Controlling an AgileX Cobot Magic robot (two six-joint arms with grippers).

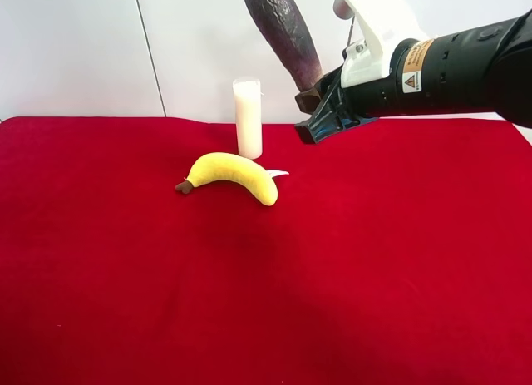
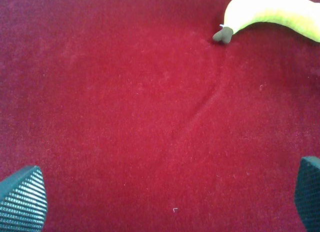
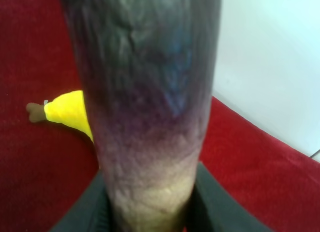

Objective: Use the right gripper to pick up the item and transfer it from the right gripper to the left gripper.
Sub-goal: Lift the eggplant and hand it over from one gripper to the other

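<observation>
Exterior high: right pincer (image 1: 320, 111) pinches the item (image 1: 287, 32) by its lower end, tilted, well above the red counter (image 1: 374, 277); right wrist: its pale end sits between the jaws; left wrist: left pincer (image 2: 165, 199) spread wide, banana (image 2: 272, 10) near.
</observation>
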